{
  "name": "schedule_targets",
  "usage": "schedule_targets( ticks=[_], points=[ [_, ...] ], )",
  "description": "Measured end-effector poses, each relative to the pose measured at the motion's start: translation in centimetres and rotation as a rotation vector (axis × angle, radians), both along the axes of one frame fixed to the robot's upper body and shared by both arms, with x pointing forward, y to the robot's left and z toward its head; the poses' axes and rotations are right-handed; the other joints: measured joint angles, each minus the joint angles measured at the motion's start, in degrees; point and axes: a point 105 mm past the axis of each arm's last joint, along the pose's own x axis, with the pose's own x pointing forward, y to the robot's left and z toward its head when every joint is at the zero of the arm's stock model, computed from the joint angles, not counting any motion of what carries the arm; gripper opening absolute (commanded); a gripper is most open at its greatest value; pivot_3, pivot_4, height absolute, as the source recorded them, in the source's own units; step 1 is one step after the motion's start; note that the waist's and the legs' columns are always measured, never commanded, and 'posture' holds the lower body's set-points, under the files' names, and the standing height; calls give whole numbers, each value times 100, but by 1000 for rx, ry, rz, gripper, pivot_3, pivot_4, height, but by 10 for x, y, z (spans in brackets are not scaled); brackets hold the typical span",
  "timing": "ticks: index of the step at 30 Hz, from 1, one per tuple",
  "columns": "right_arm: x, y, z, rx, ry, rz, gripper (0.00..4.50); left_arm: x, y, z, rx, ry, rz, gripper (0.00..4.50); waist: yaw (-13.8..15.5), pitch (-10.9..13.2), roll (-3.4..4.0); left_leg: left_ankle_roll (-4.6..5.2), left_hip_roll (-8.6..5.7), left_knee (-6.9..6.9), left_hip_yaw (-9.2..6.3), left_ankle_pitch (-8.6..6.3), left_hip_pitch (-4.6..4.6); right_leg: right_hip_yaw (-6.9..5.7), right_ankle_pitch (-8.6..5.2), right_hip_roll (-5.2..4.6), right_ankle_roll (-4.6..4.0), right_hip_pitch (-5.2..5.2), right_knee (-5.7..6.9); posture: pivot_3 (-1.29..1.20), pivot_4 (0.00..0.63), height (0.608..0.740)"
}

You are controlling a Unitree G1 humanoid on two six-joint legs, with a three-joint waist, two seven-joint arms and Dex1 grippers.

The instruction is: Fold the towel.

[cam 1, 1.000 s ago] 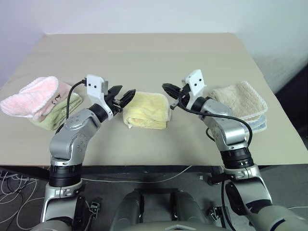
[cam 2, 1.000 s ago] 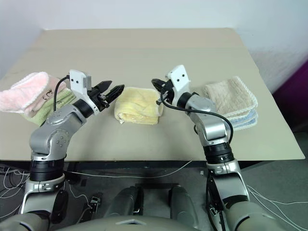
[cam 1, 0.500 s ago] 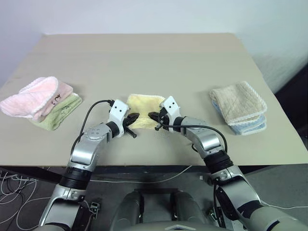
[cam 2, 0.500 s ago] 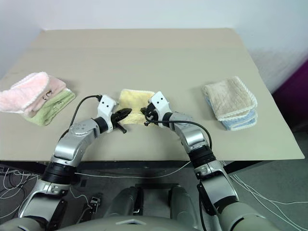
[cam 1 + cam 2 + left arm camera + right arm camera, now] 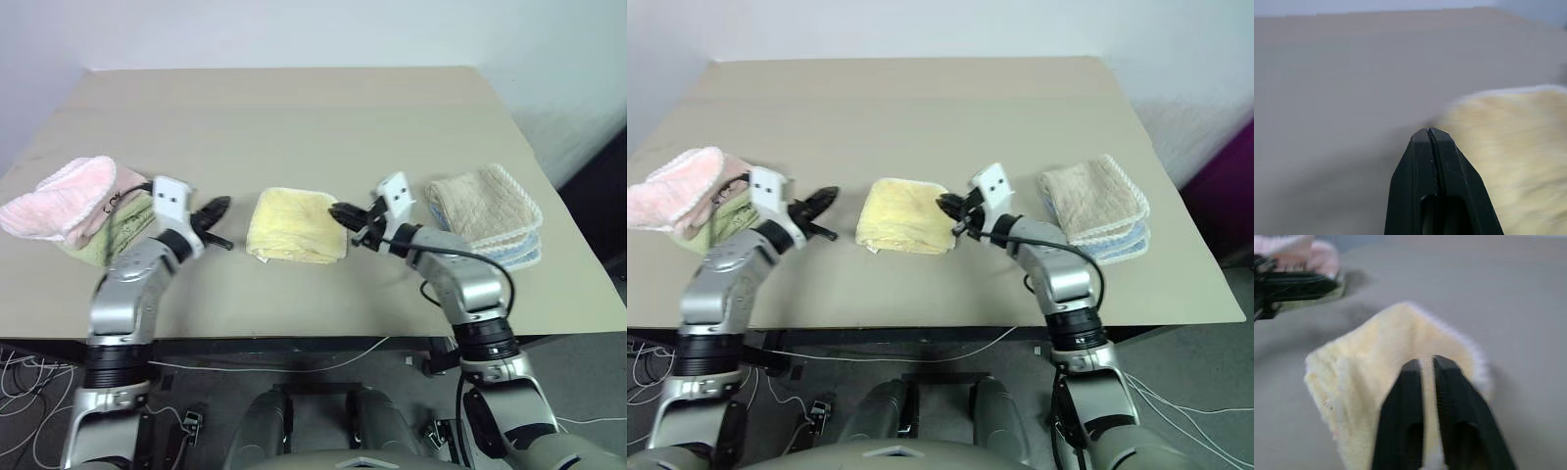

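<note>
A: Reading from the left: the pink towel (image 5: 61,199) sits on a green cloth (image 5: 116,235) at the desk's (image 5: 294,117) left edge. Next comes the left claw (image 5: 217,206), fingers pressed flat together, holding nothing, a little apart from the towel (image 5: 294,225).

B: And the towel itself?

A: Mid-desk, near the front edge, already doubled into a thick, squarish pad. The right claw (image 5: 340,212) is at its right edge, fingers a narrow slit apart; I judge it isn't gripping, though it may be brushing the pile.

B: How would it handle?

A: Light, soft and floppy, I'd guess. Terry grips well, so slipping is unlikely, but the layers could slide over each other. Best pinched at a corner or along the stitched edge, through all layers.

B: What do the wrist views add?

A: The left wrist view shows the shut seam of its fingers (image 5: 1420,161); the right wrist view shows the whitish edging and the gap between its fingers. The head views alone show the beige towel stack (image 5: 487,211) far right.
</note>
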Motion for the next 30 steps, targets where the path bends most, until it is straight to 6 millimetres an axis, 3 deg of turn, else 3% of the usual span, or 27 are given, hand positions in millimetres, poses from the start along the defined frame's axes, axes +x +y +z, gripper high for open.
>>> schedule_targets(
  ticks=[5, 9, 19, 30],
  points=[
    [-2, -18, -13, 229, 352, -30, 3200, -13, 15, -12, 106, 10, -2, 0, 18, 1, 1, 0, 0, -4, -1, 0, -2, 5, 1, -17, -3, 0, -3, 0, 150, 740],
    [-6, -25, -28, 329, 542, -38, 4467, -16, 20, -10, 112, -15, -4, 0, 9, 1, 2, 1, -2, -8, 0, -1, -4, 5, 1, -23, -4, -3, -4, 0, 150, 740],
    [-2, -7, -40, 310, 621, -21, 4467, -23, 16, -16, 104, -11, -23, 0, -26, 1, 1, 1, 0, -11, 4, -1, -4, 6, 1, -16, -3, -7, -2, 0, 150, 740],
    [14, 42, -37, 281, 642, 56, 4467, -21, 3, -17, 95, -14, -62, 0, -201, 0, 2, 1, 16, -17, 11, -1, -1, 11, 1, 4, -4, -21, 7, 0, 150, 740]
  ],
)
